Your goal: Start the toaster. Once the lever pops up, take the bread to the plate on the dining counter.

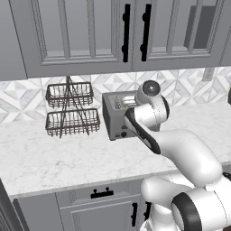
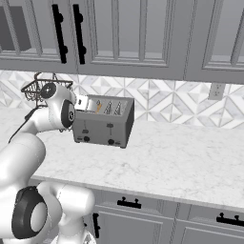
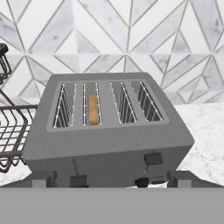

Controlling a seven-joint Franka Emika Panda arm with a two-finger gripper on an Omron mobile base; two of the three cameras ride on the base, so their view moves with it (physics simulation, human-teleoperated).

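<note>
I've got the gripper [image 3: 111, 178] spread wide, empty, just in front of the toaster [image 3: 109, 131]. The bread [image 3: 92, 109] sits in the second slot from my left. That side's lever [image 3: 78, 180] is already down; I'd wait for it to pop up. The arm reaches forward, hand angled down.
</note>
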